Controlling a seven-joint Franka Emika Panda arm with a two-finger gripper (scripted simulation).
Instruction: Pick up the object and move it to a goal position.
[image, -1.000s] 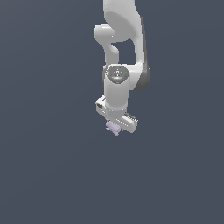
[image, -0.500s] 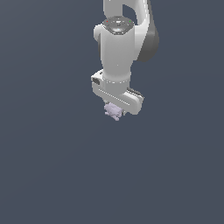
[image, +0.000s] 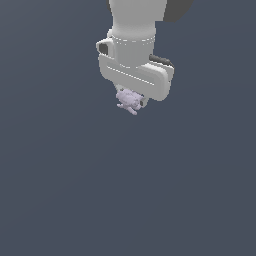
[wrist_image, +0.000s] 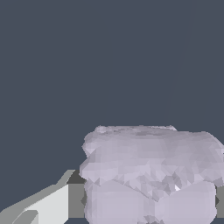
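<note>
Arm: the white robot arm (image: 135, 30) enters from the top edge of the exterior view, a little right of centre, and ends in a broad white hand block tilted down toward the exterior view's right.

Claw: the gripper (image: 131, 102) sits directly under that hand block, in the upper middle of the exterior view. Its fingers are almost wholly hidden behind the block and the held thing; only a dark bit shows just beside the thing on the exterior view's right.

Claw state: clenched on the object, which sits between the fingers in both views.

Object: the object (image: 128, 100) is a small, pale lavender-grey lump with an uneven, knobbly outline, far smaller than the hand block above it.

Object relative to claw: it is held between the fingertips below the hand block, not touching the block, with a small nub sticking out below toward the lower right. It is held in the air, well apart from anything else.

Wrist view: the object (wrist_image: 151, 175) fills the lower right of the frame, its faceted top edge roughly level. A dark finger pad (wrist_image: 75, 199) touches its side, backed by a pale grey-white finger body running toward the lower-left corner. A second dark sliver shows at the object's far side, at the right edge.

Background: plain dark blue-grey backdrop (image: 60, 190) all around in both views; no surface edge can be made out.
</note>
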